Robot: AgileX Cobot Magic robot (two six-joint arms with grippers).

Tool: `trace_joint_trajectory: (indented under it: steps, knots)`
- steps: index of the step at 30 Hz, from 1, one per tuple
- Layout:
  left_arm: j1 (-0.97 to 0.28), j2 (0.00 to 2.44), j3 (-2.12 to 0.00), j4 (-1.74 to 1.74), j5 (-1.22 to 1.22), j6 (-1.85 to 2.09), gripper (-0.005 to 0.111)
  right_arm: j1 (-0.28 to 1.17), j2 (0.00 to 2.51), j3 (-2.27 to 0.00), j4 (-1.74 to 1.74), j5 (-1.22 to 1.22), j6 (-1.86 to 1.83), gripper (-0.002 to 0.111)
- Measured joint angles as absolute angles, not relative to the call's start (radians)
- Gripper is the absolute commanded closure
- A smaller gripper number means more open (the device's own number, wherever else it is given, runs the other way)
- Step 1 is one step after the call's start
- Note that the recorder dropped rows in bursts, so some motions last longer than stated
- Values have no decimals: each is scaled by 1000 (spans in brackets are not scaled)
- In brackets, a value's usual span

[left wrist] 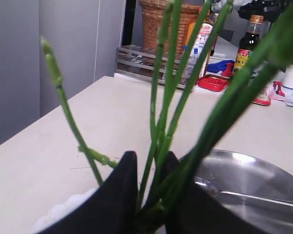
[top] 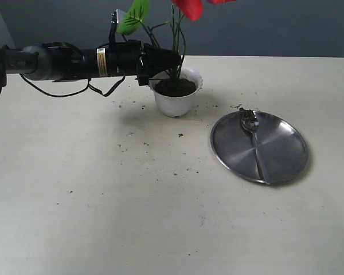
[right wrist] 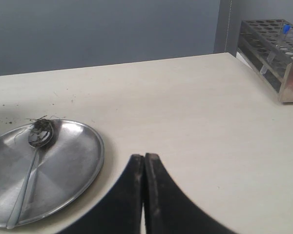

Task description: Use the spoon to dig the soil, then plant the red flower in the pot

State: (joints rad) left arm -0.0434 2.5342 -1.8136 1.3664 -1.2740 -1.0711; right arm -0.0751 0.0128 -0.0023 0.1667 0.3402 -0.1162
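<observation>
The left tool [left wrist: 150,158], jaws narrow around the red flower [left wrist: 161,114], grip unclear; its stems look light and whippy, best held low.

Cut off at the exterior view's top edge: red flower [top: 188,8] blooms; partly hidden behind left gripper [top: 174,61]: stems, pot [top: 175,103] rim.

Bright, even light casts soft shadows beside the small white scalloped plastic pot [top: 175,103] and pale glare on the round flat steel plate [top: 281,154], while the thin green stems [left wrist: 161,131] look blurred in the left wrist view.
</observation>
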Motion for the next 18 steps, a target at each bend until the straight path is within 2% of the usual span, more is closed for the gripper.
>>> trace_joint_trajectory:
  steps: [3,8,18]
  knots:
    - [-26,2534,-1811,1364,-1274,-1069,90,-75,13,-2,167,340,-116,109]
    - [-14,2534,-1808,1366,-1263,-1069,81,-75,13,-2,167,340,-116,109]
    - [-14,2534,-1804,1389,-1244,-1065,81,-75,13,-2,167,340,-116,109]
